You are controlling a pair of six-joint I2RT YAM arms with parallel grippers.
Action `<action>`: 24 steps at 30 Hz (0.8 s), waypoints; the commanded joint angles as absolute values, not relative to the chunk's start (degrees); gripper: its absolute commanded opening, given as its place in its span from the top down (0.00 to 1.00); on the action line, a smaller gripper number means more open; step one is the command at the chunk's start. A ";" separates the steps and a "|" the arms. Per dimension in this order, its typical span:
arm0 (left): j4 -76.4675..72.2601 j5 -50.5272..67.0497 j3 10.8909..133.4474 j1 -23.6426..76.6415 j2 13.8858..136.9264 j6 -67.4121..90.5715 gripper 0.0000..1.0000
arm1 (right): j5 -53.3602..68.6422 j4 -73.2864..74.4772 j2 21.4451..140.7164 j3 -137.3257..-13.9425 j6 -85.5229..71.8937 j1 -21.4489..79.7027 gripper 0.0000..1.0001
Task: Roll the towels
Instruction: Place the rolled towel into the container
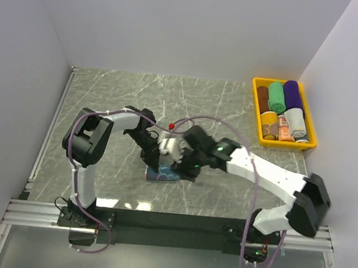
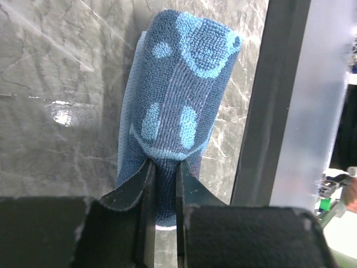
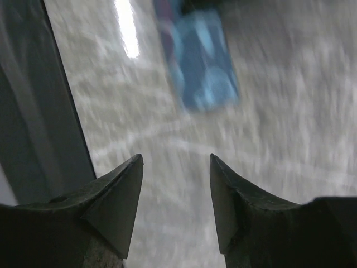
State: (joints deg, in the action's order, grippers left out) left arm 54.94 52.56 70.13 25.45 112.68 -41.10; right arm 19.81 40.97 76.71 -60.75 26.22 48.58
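Note:
A blue towel with light-blue print (image 1: pixel 162 173) lies rolled on the marble table (image 1: pixel 119 96), near its front edge. In the left wrist view the towel roll (image 2: pixel 184 84) points away from me, and my left gripper (image 2: pixel 164 167) is shut on its near end. From above, the left gripper (image 1: pixel 158 163) sits over the roll. My right gripper (image 3: pixel 175 159) is open and empty, above the table, with the towel (image 3: pixel 201 61) blurred some way ahead of it. From above, the right gripper (image 1: pixel 187 165) hovers just right of the roll.
A yellow bin (image 1: pixel 255 109) at the back right holds several rolled towels: brown, green (image 1: pixel 276 97), purple, orange and pale grey. The black front rail (image 2: pixel 273 111) runs close beside the blue towel. White walls close in the table on three sides.

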 commanded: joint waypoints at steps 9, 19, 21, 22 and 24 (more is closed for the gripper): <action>59.94 45.70 72.77 23.56 123.04 -47.02 0.99 | 10.20 24.70 92.54 -67.59 25.92 61.61 0.24; 63.10 47.63 75.41 22.41 127.17 -49.31 0.99 | 6.33 17.76 99.39 -64.16 31.02 62.75 0.25; 65.20 48.34 77.07 21.89 129.27 -50.27 0.99 | 6.42 17.58 100.36 -63.90 31.90 63.02 0.30; 66.08 48.77 77.86 21.62 130.16 -50.71 0.99 | 6.50 17.49 100.55 -63.64 31.99 63.02 0.31; 68.45 50.27 79.80 20.92 132.00 -52.20 0.99 | 6.94 17.31 100.98 -63.37 32.25 63.37 0.33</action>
